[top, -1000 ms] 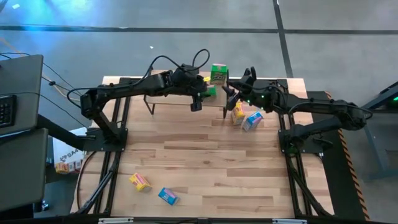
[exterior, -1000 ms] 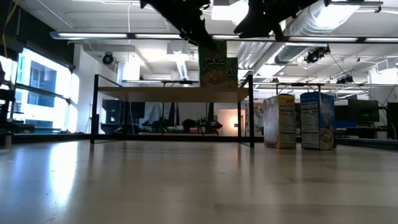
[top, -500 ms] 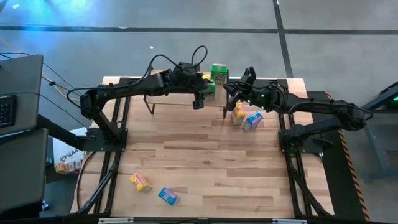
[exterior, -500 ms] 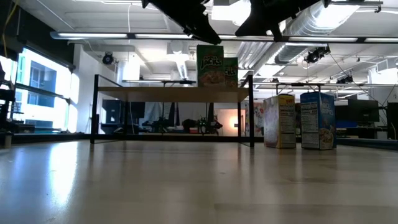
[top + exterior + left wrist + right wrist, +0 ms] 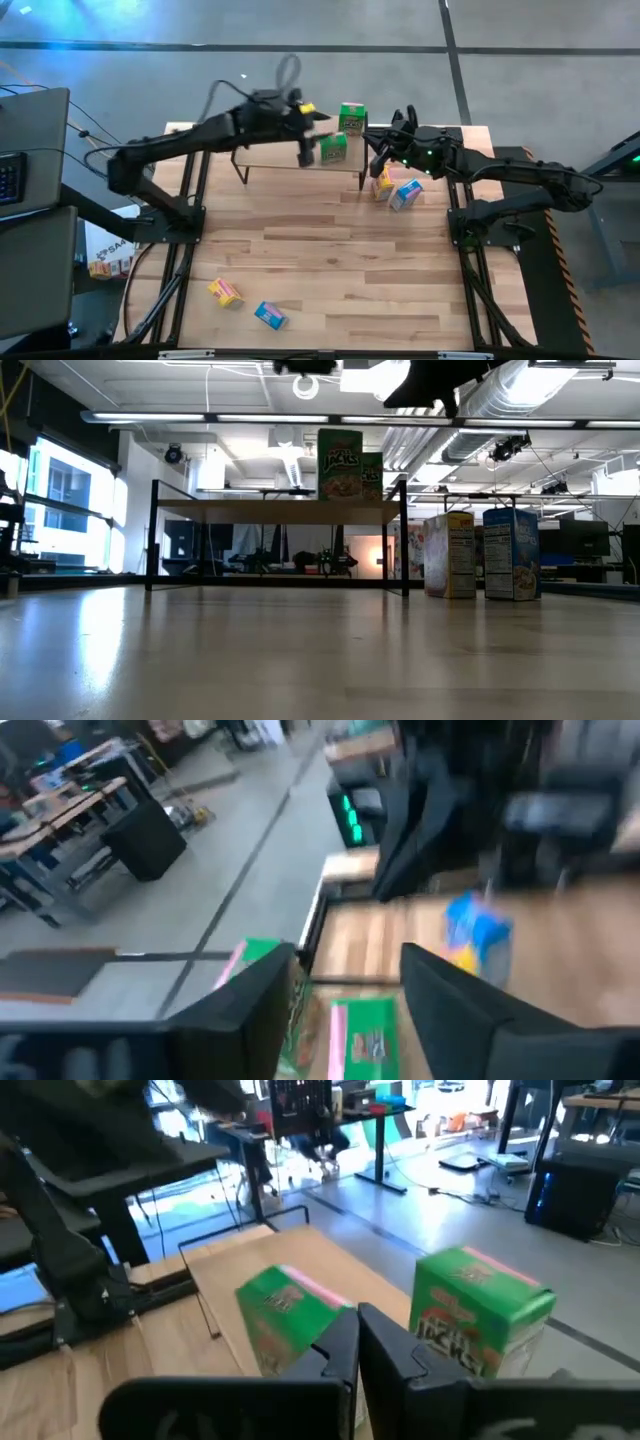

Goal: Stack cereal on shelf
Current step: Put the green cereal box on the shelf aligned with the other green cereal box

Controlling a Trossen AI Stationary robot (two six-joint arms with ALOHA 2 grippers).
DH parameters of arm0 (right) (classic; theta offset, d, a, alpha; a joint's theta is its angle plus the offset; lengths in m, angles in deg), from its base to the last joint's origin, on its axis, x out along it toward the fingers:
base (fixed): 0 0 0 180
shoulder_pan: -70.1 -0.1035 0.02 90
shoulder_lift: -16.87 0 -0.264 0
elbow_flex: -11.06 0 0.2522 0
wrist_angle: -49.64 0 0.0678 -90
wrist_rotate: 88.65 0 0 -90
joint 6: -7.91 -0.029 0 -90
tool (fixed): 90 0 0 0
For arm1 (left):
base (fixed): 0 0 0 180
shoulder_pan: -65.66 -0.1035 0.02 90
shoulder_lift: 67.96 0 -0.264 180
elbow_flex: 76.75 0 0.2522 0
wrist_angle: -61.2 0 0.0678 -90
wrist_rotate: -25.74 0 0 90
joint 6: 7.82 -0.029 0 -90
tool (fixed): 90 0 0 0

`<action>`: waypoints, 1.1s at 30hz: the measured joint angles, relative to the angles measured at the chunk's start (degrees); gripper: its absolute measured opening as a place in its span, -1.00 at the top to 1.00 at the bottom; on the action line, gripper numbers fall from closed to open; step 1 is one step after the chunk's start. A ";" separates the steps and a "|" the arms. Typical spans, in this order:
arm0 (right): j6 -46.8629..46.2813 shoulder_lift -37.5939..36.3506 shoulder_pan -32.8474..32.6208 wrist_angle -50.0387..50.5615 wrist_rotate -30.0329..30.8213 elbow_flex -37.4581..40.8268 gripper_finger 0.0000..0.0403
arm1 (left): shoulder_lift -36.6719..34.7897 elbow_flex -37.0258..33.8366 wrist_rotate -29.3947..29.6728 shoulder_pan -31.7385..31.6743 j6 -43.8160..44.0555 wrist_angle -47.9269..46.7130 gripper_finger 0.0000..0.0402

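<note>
Two green cereal boxes stand upright on the shelf (image 5: 280, 162): one (image 5: 333, 148) near its front edge, one (image 5: 351, 118) at its far right corner. In the low view both (image 5: 340, 463) (image 5: 371, 475) rest by their bases on the wood top (image 5: 275, 511). My left gripper (image 5: 305, 150) (image 5: 350, 960) is open, raised just left of the nearer green box (image 5: 365, 1040) and apart from it. My right gripper (image 5: 382, 155) (image 5: 358, 1320) is shut, hovering at the shelf's right end. A yellow box (image 5: 382, 180) and a blue box (image 5: 405, 193) stand on the table to the shelf's right.
Another yellow box (image 5: 225, 292) and another blue box (image 5: 270, 315) lie flat near the table's near-left corner. The standing yellow (image 5: 450, 555) and blue (image 5: 512, 553) boxes sit close to the shelf's right legs. Bare tabletop (image 5: 330, 250) spreads in front of the shelf.
My left gripper has risen, leaving the low view almost entirely. The green box it carried moved slightly left along the shelf and now stands there by itself, beside the other green box.
</note>
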 joint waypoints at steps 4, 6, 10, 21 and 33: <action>-0.14 -2.85 0.05 3.20 0.01 0.00 1.00 | -6.34 -3.45 -0.42 0.28 10.41 -0.99 0.69; -0.57 -3.92 0.05 4.97 -0.01 0.00 1.00 | -8.59 -8.63 -0.42 0.29 14.89 0.87 0.92; -1.48 -4.71 0.05 7.20 -2.01 0.00 1.00 | -12.07 -22.49 -0.05 0.28 23.40 12.14 0.98; -2.59 -4.50 0.01 7.75 -4.41 0.33 1.00 | -7.00 -37.95 5.70 0.26 44.19 29.26 1.00; -2.56 -4.50 0.16 7.97 -4.49 0.33 1.00 | 0.81 -37.99 8.00 0.61 53.81 36.35 1.00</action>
